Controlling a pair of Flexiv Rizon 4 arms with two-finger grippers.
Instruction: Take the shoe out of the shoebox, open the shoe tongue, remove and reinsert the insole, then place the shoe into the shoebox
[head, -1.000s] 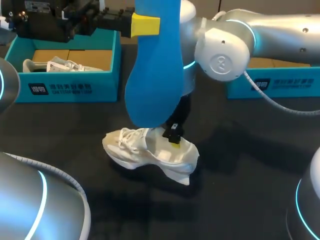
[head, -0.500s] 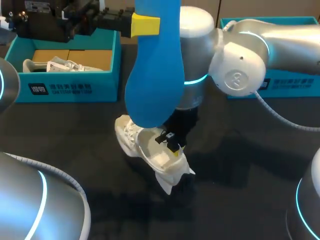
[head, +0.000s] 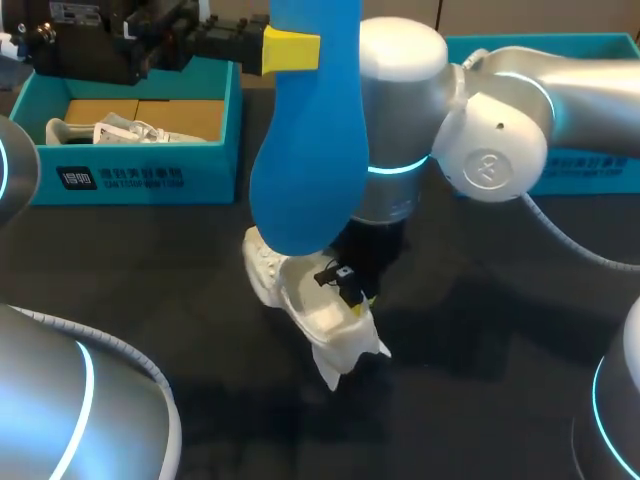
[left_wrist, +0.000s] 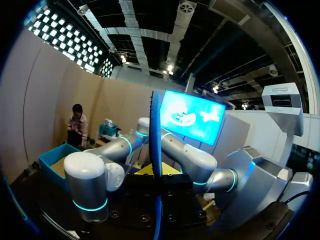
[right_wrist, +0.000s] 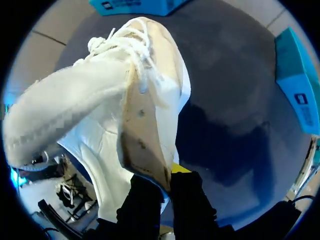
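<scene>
A long blue insole (head: 305, 140) hangs upright above the table, with my left gripper (head: 295, 48) shut on its upper part. In the left wrist view the insole (left_wrist: 156, 130) shows edge-on, clamped in that gripper (left_wrist: 156, 175). Below it, a white laced shoe (head: 300, 305) is tilted over the dark table, toe pointing away. My right gripper (head: 350, 290) is shut on the shoe's collar wall near the heel. The right wrist view shows the shoe (right_wrist: 100, 100) close up, its wall pinched in the right gripper (right_wrist: 167, 185), the opening beside it.
A teal shoebox (head: 130, 175) stands at the back left with another white shoe (head: 110, 130) inside. A second teal box (head: 590, 170) sits at the back right, partly behind my right arm.
My right arm has swung the shoe round from lying sideways to toe pointing away, and tilted it. The left arm and the insole have stayed put.
</scene>
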